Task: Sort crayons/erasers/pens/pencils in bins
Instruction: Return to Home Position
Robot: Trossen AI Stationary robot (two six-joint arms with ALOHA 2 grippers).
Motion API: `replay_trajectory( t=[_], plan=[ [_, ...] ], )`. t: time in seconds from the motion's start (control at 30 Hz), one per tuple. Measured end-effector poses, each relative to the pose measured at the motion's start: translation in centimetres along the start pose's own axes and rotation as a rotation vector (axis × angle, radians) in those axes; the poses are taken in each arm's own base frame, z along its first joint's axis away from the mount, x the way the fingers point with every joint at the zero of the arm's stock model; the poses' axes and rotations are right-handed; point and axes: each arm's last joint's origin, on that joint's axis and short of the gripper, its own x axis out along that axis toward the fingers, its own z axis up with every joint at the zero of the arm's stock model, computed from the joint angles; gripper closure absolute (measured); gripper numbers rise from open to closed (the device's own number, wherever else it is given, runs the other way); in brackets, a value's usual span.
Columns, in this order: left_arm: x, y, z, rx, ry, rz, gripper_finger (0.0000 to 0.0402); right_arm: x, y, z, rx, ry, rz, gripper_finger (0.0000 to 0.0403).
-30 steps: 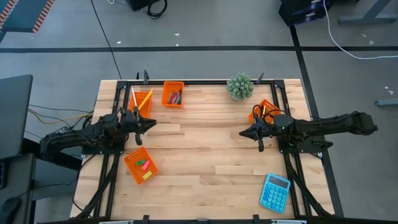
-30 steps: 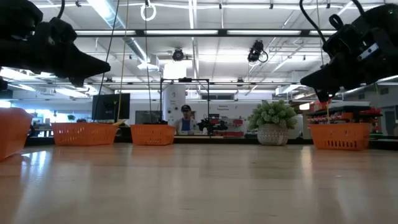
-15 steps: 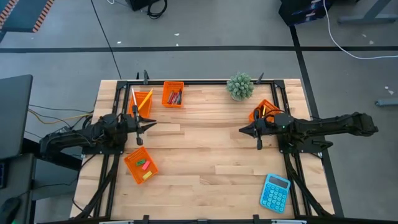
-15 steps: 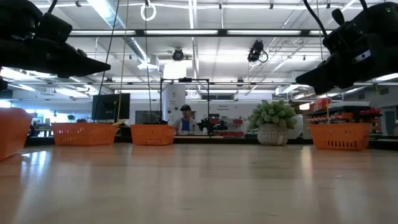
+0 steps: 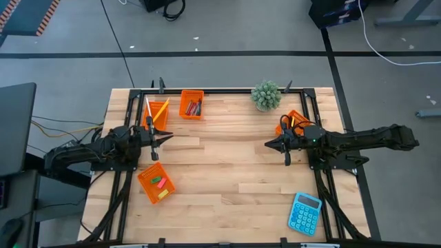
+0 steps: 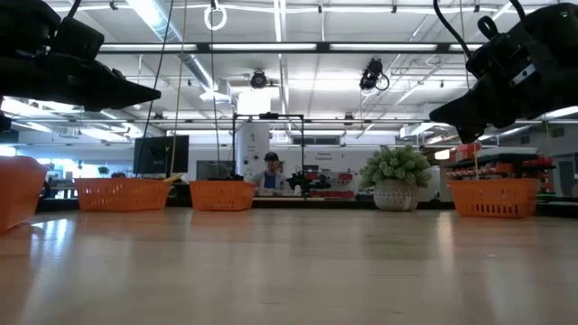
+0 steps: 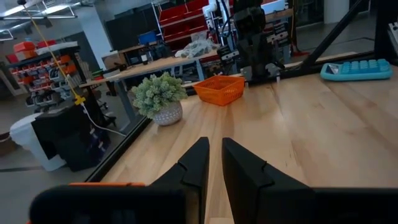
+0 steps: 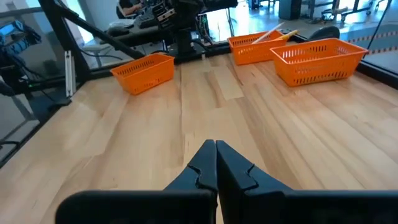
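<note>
Left arm: it lies over the left edge of the light wooden worktop. The left pincer hangs clear of the surface and points toward the worktop centre. Its two dark fingers stand narrowly apart, bare wood shows in the slit, and nothing is held.

Right arm: it lies over the right edge. The right pincer hangs clear of the surface and points toward the centre, facing the left pincer and well apart from it. Its fingers meet at the tips and grip nothing.

The four small orange plastic mesh bins are placed as follows:
- The first bin is near the far-left corner, just beside the left pincer. It contains the long yellow, orange and whitish pencils.
- The second bin is at the far edge, just right of the first. It contains the short red and dark crayons.
- The third bin is near the left edge toward the near-left corner, set at an angle. It contains the small pink, green and yellow erasers.
- The fourth bin is at the right edge, partly covered by the right arm. Its contents cannot be made out.

Other items:
- A small green potted plant stands at the far edge, between the second and fourth bins.
- A blue calculator lies near the near-right corner
</note>
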Motion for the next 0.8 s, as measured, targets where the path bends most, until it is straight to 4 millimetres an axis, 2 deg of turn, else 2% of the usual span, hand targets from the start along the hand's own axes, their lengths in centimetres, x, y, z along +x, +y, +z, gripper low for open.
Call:
replay_trajectory(
  t=[0.3,0.8],
  plan=[
    [0.0,0.0,0.02,0.0,-0.002,0.0,0.034,0.0,0.0,0.0,0.001,0.0,0.0,0.0397],
    [0.0,0.01,0.04,0.0,-0.003,0.001,0.0346,0.0,0.0,0.0,0.001,0.0,0.0,0.0397]
  ],
)
